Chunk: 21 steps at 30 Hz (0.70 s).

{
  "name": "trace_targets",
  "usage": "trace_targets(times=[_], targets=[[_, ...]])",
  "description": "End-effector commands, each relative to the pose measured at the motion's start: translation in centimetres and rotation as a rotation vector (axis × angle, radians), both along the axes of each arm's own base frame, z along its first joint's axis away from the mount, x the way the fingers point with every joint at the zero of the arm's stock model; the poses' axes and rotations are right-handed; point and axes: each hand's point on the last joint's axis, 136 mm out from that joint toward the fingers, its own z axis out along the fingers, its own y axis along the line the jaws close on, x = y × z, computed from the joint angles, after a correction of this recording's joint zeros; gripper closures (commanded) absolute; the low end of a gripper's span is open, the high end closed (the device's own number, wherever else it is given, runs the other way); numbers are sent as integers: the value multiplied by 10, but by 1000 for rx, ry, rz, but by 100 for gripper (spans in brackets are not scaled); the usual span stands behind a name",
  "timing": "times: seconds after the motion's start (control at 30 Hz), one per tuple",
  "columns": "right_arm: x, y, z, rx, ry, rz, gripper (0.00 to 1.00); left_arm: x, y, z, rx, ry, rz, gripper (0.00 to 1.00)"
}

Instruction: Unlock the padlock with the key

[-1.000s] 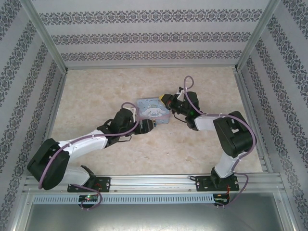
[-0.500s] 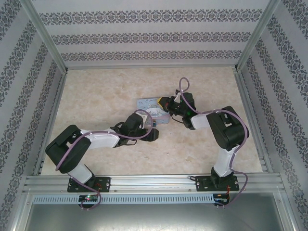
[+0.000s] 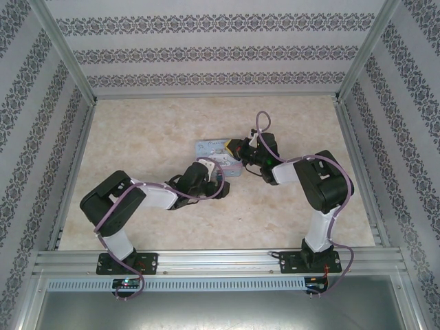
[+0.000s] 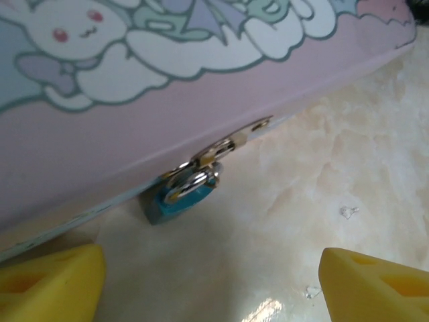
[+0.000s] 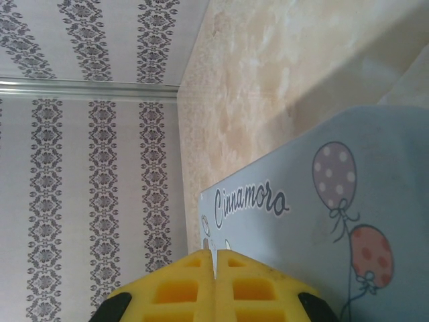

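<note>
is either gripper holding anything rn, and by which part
Nothing visibly held. The left gripper is open, short of the padlock hanging on the hasp of the tin. The right gripper is shut, pads together, nothing visible between them.

The top view looks down from above and behind both arm bases over the whole table (image 3: pixel 137 130). The left wrist camera, very near, faces the side of the tin (image 4: pixel 167 134) just ahead of the left gripper (image 4: pixel 213 285). The right wrist camera looks past the right gripper (image 5: pixel 216 258) across the tin's lid. All share the tin
</note>
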Motion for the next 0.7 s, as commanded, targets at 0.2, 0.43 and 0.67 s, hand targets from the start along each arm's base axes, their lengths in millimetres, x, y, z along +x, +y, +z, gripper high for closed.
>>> trace_targets(times=[0.2, 0.43, 0.67], targets=[[-3, 3, -15, -10, 17, -5, 100, 16, -20, -16, -25, -27, -11, 17], [-3, 3, -24, -17, 34, -3, 100, 22, -37, -3, -124, -17, -30, 17], [-3, 2, -31, -18, 49, -5, 100, 28, -33, 11, -277, 11, 44, 17]])
